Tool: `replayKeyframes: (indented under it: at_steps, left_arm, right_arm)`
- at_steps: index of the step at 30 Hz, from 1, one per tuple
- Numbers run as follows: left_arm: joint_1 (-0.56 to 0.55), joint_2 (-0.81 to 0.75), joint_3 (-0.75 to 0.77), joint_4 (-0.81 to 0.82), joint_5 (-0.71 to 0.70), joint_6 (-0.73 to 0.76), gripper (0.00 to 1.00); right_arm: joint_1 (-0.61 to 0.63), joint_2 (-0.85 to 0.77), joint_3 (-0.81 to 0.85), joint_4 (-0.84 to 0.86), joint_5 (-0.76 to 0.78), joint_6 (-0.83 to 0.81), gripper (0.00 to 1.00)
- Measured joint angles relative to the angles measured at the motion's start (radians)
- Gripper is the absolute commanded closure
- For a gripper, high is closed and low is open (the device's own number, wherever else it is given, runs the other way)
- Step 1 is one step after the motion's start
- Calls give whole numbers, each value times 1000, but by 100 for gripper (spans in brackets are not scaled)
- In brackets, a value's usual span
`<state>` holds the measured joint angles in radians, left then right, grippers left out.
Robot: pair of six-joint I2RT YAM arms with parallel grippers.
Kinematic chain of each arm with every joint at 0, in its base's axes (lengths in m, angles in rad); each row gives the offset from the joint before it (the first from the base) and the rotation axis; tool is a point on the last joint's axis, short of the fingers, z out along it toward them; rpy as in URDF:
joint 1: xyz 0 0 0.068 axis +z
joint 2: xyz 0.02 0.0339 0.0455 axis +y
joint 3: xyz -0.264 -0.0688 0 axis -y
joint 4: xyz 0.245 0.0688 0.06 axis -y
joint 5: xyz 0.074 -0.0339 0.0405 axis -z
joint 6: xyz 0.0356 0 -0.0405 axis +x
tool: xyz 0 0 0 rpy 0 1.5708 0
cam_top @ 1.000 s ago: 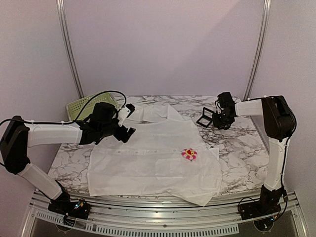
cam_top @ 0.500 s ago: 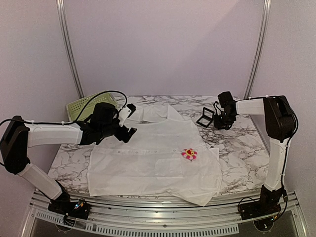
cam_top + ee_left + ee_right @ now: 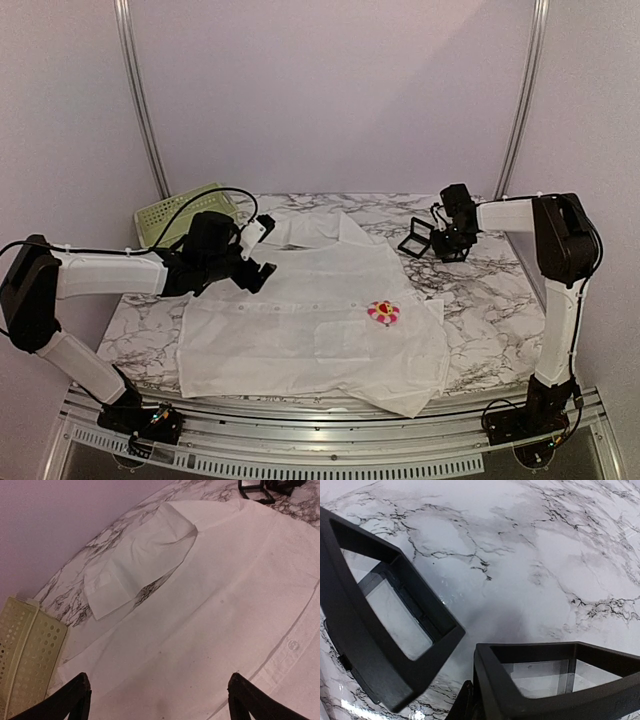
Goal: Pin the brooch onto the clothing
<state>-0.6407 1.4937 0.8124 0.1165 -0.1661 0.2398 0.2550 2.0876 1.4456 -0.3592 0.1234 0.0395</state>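
Note:
The white shirt lies spread flat on the marble table, and it fills the left wrist view. The brooch, a small round pink and yellow piece, sits on the shirt's right chest. My left gripper hovers open over the shirt's upper left, its fingertips wide apart with only cloth below. My right gripper is at the back right. It is shut on the wall of a black box half, with one finger pressed against that wall.
A second black box half lies just left of the right gripper, on bare marble. A pale green perforated basket stands at the table's back left corner. A folded sleeve lies off the shirt's upper edge.
The right gripper has closed on the black box half and shifted slightly. The left arm has drifted a little lower and stays open.

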Motion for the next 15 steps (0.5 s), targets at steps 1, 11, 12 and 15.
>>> replayKeyframes:
  at_steps: [1,11,12,15]
  left_arm:
    - [0,0,0,0,1,0,5]
    - [-3,0,-6,8,2,1,5]
    - [-3,0,-7,9,3,1,5]
    - [-7,-3,-10,12,5,1,6]
  right_arm:
    - [1,-3,0,-1,-2,-1,91]
    - [19,-89,0,-60,-3,6,100]
    - [20,-98,0,-67,-4,7,100]
    - [22,-121,0,-88,-8,8,100]
